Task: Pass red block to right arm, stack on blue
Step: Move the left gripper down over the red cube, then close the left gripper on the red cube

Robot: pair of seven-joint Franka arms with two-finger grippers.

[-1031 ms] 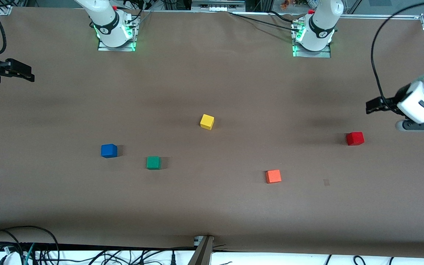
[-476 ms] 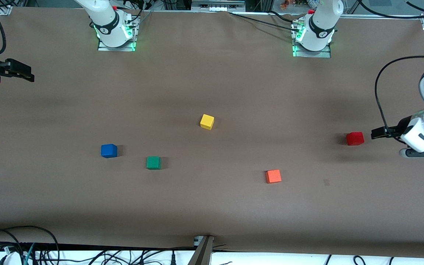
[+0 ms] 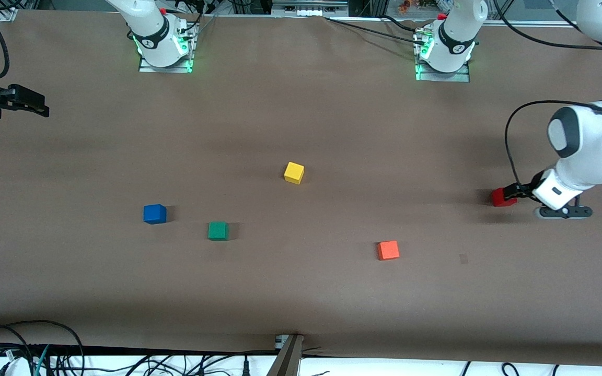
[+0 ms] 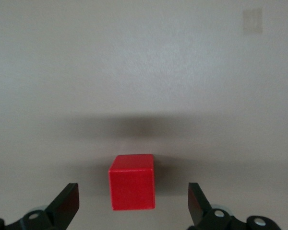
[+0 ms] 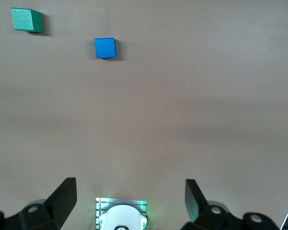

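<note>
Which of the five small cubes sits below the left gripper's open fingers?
The small bright red cube, at the left arm's end of the table; the left gripper is still above it, while the other four sit untouched.

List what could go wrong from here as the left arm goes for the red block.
1. The left gripper has open jaws still above the red block without gripping it; closing off-centre could twist or nudge the block.
2. The right gripper waits over the right arm's end of the table, so the handover needs a long carry.
3. The green cube sits close beside the blue cube, and could crowd the stacking.
</note>
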